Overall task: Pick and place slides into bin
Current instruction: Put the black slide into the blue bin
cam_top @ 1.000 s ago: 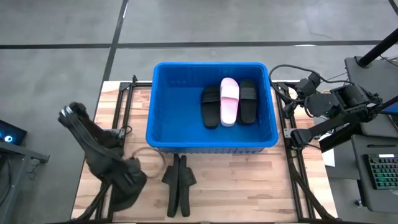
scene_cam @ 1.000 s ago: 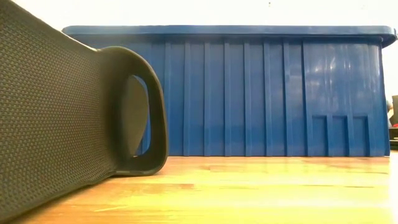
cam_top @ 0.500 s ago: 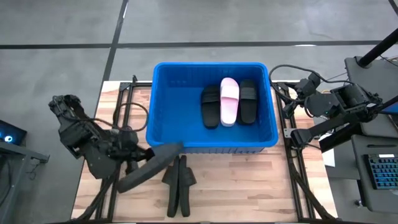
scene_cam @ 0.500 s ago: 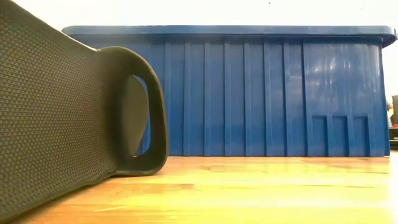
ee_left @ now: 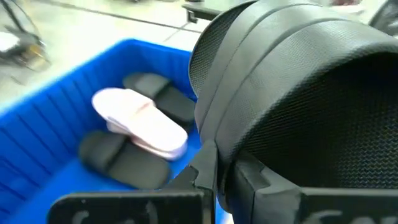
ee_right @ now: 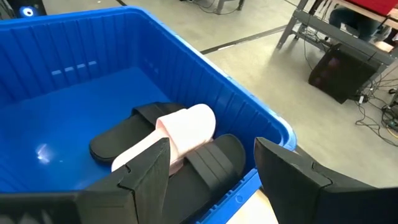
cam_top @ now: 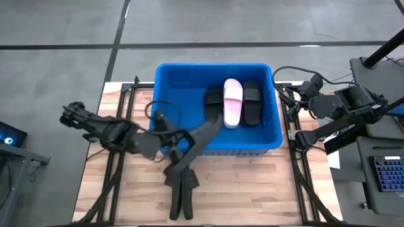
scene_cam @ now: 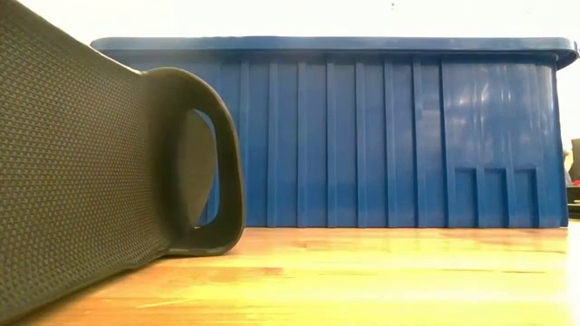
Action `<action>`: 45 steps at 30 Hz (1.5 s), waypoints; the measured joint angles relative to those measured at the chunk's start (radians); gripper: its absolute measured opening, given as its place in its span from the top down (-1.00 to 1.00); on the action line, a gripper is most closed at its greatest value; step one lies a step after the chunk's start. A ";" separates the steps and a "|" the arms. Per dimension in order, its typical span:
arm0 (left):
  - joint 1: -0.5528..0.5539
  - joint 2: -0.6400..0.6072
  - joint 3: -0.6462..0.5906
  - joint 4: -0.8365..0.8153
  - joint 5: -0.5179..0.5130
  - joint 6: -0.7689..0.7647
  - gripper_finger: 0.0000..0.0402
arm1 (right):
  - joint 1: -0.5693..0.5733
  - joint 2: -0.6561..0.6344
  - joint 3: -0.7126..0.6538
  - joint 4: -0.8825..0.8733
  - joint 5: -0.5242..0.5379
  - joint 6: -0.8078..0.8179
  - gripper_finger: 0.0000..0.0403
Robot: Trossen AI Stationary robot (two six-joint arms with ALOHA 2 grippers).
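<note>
**Black slide held at the bin's near rim**

The left pincer [cam_top: 169, 140] was clamped on a black slide [cam_top: 201, 140], which stretched away from it over the near wall of the blue bin [cam_top: 165, 82], its far end above the bin's interior. Beyond the pincer, inside the bin, lay three slides side by side: a black one [cam_top: 213, 107], a pink slide [cam_top: 232, 101] resting partly on its neighbours, and another black slide [cam_top: 252, 102]. On the wooden surface [cam_top: 252, 189], below the pincer and on its near side, two more black slides [cam_top: 181, 186] lay close together outside the bin. The right pincer [ee_right: 211, 168] waited beside the bin's right wall, its fingers spread wide and holding nothing, facing the three slides in the bin.
</note>
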 joint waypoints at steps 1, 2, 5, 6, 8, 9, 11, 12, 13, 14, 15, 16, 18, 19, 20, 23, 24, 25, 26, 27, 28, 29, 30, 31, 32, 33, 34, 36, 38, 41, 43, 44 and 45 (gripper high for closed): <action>0.024 0.009 0.000 0.014 0.000 0.041 1.00 | 0.000 0.000 0.000 0.000 -0.001 0.000 -0.11; 0.048 0.020 0.000 0.032 0.000 0.080 1.00 | 0.000 -0.001 0.000 0.000 -0.001 0.000 -0.11; 0.123 0.049 0.000 0.093 0.001 0.160 1.00 | 0.000 -0.003 0.000 -0.001 -0.001 0.000 -0.11; 0.149 0.058 0.000 0.116 0.001 0.173 1.00 | 0.000 -0.003 0.000 -0.001 -0.001 0.000 -0.11; 0.201 0.079 0.000 0.169 -0.002 0.209 1.00 | 0.000 -0.003 0.000 -0.002 -0.001 0.000 -0.11; 0.223 0.090 0.000 0.196 -0.006 0.229 1.00 | 0.000 -0.003 0.000 -0.002 -0.001 0.000 -0.11; 0.271 0.120 0.000 0.268 -0.024 0.287 1.00 | 0.000 -0.003 0.000 -0.002 -0.001 0.000 -0.11; 0.292 0.134 0.000 0.308 -0.032 0.325 1.00 | 0.000 -0.003 0.000 -0.002 -0.001 0.000 -0.11; 0.309 0.151 0.000 0.348 -0.042 0.368 1.00 | 0.000 -0.003 0.000 -0.002 -0.001 0.000 -0.11; 0.328 0.165 0.000 0.390 -0.055 0.421 1.00 | 0.000 -0.003 0.000 -0.002 -0.002 0.000 -0.11; 0.345 0.181 0.000 0.429 -0.066 0.473 1.00 | 0.000 -0.003 0.000 -0.002 -0.002 0.000 -0.11; 0.358 0.197 0.003 0.456 -0.093 0.514 1.00 | 0.000 -0.003 0.000 -0.003 -0.005 0.000 -0.11; 0.383 0.228 0.006 0.468 -0.179 0.573 1.00 | 0.000 -0.003 0.000 -0.004 -0.006 0.000 -0.11; 0.397 0.242 0.006 0.467 -0.222 0.594 1.00 | 0.000 -0.003 0.000 -0.005 -0.006 0.000 -0.11; 0.407 0.258 0.005 0.466 -0.261 0.609 1.00 | 0.000 -0.003 0.000 -0.008 -0.006 0.000 -0.11; 0.445 0.306 0.001 0.455 -0.322 0.630 1.00 | 0.000 -0.003 0.000 -0.019 -0.006 0.000 -0.11; 0.457 0.322 0.001 0.456 -0.329 0.630 1.00 | 0.000 -0.004 0.000 -0.022 -0.006 0.000 -0.11; 0.470 0.341 0.001 0.456 -0.340 0.630 1.00 | 0.000 -0.004 0.000 -0.022 -0.006 0.000 -0.11; 0.482 0.359 0.001 0.454 -0.351 0.630 1.00 | 0.000 -0.004 0.000 -0.022 -0.006 0.000 -0.11; 0.493 0.378 0.001 0.447 -0.367 0.629 1.00 | 0.000 -0.004 0.000 -0.022 -0.006 0.000 -0.11; 0.504 0.399 0.001 0.445 -0.379 0.629 1.00 | 0.000 -0.004 0.000 -0.022 -0.006 0.000 -0.11; 0.515 0.419 0.001 0.445 -0.386 0.629 1.00 | 0.000 -0.004 0.000 -0.022 -0.006 0.000 -0.11; 0.524 0.438 0.001 0.444 -0.387 0.628 1.00 | 0.000 -0.004 0.000 -0.022 -0.006 0.001 -0.11; 0.533 0.457 0.001 0.441 -0.387 0.628 1.00 | 0.000 -0.004 0.000 -0.022 -0.006 0.007 -0.11; 0.541 0.475 0.001 0.440 -0.389 0.628 1.00 | 0.000 -0.004 0.000 -0.022 -0.006 0.018 -0.11; 0.549 0.494 0.004 0.441 -0.390 0.627 1.00 | 0.000 -0.004 0.000 -0.022 -0.006 0.030 -0.11; 0.556 0.509 0.006 0.444 -0.390 0.625 1.00 | 0.000 -0.004 0.000 -0.022 -0.006 0.039 -0.11; 0.569 0.533 0.005 0.437 -0.389 0.599 1.00 | 0.000 -0.004 0.000 -0.022 -0.006 0.047 -0.11; 0.576 0.545 0.005 0.404 -0.380 0.530 1.00 | 0.000 -0.004 0.000 -0.022 -0.006 0.048 -0.11; 0.583 0.546 0.005 0.303 -0.365 0.400 1.00 | 0.000 -0.004 0.000 -0.022 -0.006 0.052 -0.11; 0.583 0.544 0.005 0.222 -0.342 0.323 1.00 | 0.000 -0.004 0.000 -0.022 -0.006 0.052 -0.11; 0.582 0.544 0.006 0.182 -0.323 0.289 1.00 | 0.000 -0.004 0.000 -0.022 -0.006 0.053 -0.11; 0.582 0.544 0.006 0.151 -0.301 0.264 1.00 | 0.000 -0.004 0.000 -0.022 -0.006 0.052 -0.11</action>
